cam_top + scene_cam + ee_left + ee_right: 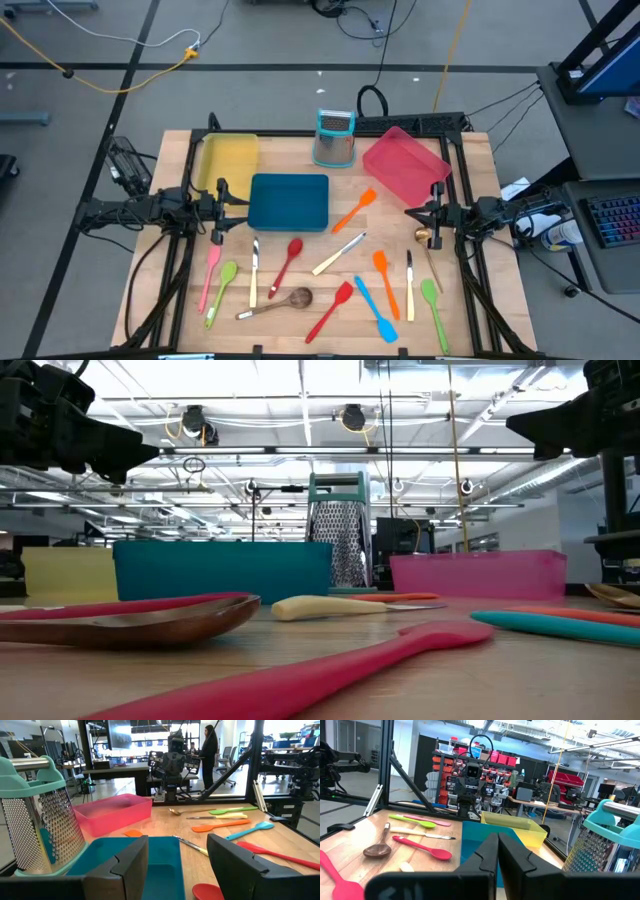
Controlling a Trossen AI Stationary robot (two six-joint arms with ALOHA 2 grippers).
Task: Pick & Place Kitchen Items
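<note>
Kitchen items: about fifteen lie loose; left fingers part open, right fingers closed empty.

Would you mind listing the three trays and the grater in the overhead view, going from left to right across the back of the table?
Yellow tray → blue tray → grater → red tray.

Wooden table w/ 3 trays at far side: yellow tray left, blue tray centre just beside it, pink-red tray right, angled. Metal box grater, teal top, upright btwn yellow & pink-red trays. Person standing in room beyond.
</note>
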